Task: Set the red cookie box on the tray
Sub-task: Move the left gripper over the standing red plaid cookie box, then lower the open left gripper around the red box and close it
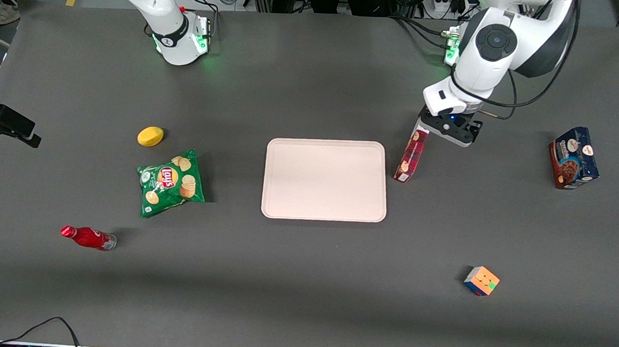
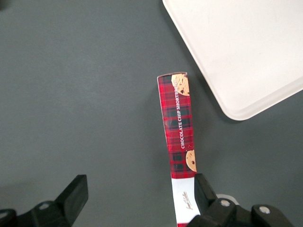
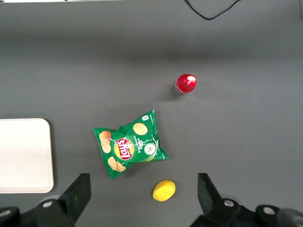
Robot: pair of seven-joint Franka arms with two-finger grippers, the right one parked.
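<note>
Front view: a dark grey table [image 1: 302, 282] seen from above. A large pale pinkish-cream tray [image 1: 325, 179] lies flat near the middle. Just beside the tray, toward the working arm's end of the table, the red cookie box [image 1: 411, 156] stands on the table surface, a slim tartan carton leaning a little, not on the tray. The left arm's gripper [image 1: 446, 130] sits above the top end of that box, farther from the camera than the tray. Well apart from the tray, toward the working arm's end, stands a blue and brown cookie box [image 1: 573, 157]. A colour cube [image 1: 481, 281] lies nearer the camera than the tray. Toward the parked arm's end of the table are a green chip bag [image 1: 171, 182], a yellow lemon [image 1: 150, 136] and an upright red bottle [image 1: 87, 237].

Left wrist view: the red cookie box [image 2: 180, 142] runs lengthwise away from the gripper [image 2: 137, 201], its white narrow end well below one black finger [image 2: 204, 195]. The other finger [image 2: 75, 194] stands well apart from the box with bare table between, so the jaws are spread wide and not clamped on the carton. A rounded corner of the tray [image 2: 246, 56] lies near the box's other end, not touching it.

Right wrist view: the chip bag [image 3: 129, 145], the lemon [image 3: 164, 190], the bottle [image 3: 186, 83] and an edge of the tray [image 3: 23, 156].
</note>
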